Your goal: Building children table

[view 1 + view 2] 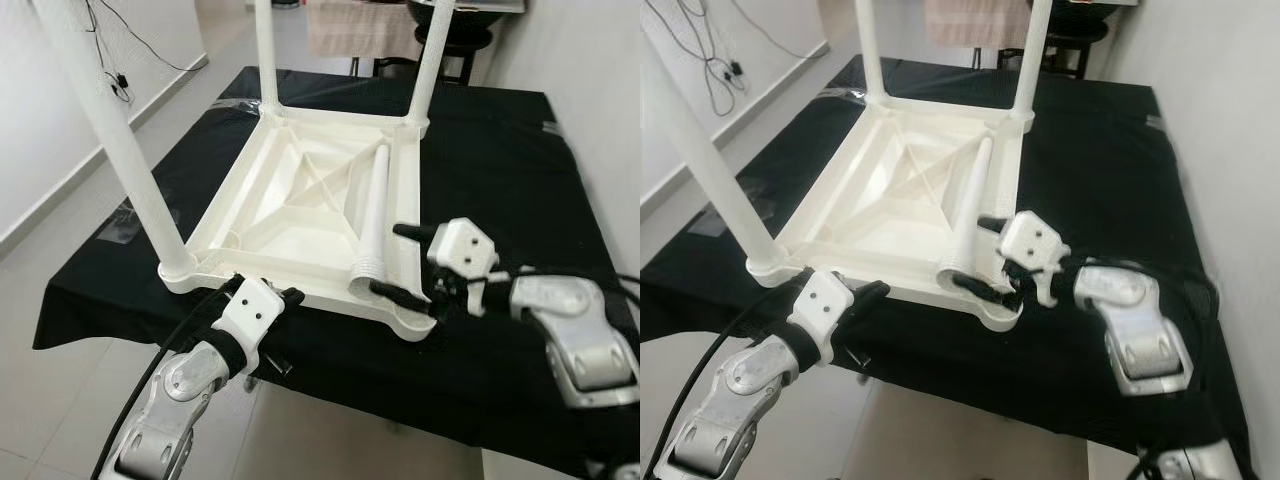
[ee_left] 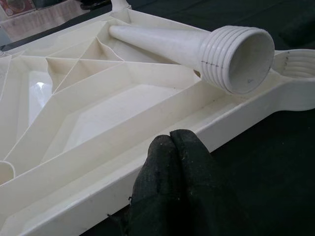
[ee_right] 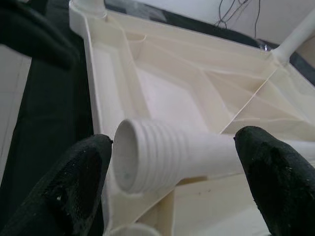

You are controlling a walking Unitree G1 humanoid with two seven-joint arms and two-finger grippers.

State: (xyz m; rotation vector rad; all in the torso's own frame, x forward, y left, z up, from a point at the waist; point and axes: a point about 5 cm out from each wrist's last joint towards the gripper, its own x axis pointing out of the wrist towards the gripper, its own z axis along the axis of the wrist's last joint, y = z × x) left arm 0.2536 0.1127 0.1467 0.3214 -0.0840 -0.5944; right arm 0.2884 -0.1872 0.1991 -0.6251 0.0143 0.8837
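Left gripper [image 1: 290, 295], fingers pressed together, rests against the near rim of the upturned cream plastic tabletop [image 1: 290, 195]. Right gripper [image 1: 410, 262] is spread wide around the ribbed threaded end of the loose tapered leg [image 1: 375, 205] lying inside the ribbed underside. Three legs stand fitted. Black cloth [image 1: 500, 160] covers the table; pale floor [image 1: 60, 390] below.

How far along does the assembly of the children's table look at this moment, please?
Done: three legs stand upright in the corners of the upside-down tabletop. In hand: the fourth leg lies loose on the tabletop, and the right gripper is open around its threaded end. The left gripper is shut at the near edge. Left: screwing that leg into the empty corner socket, then turning the table upright.
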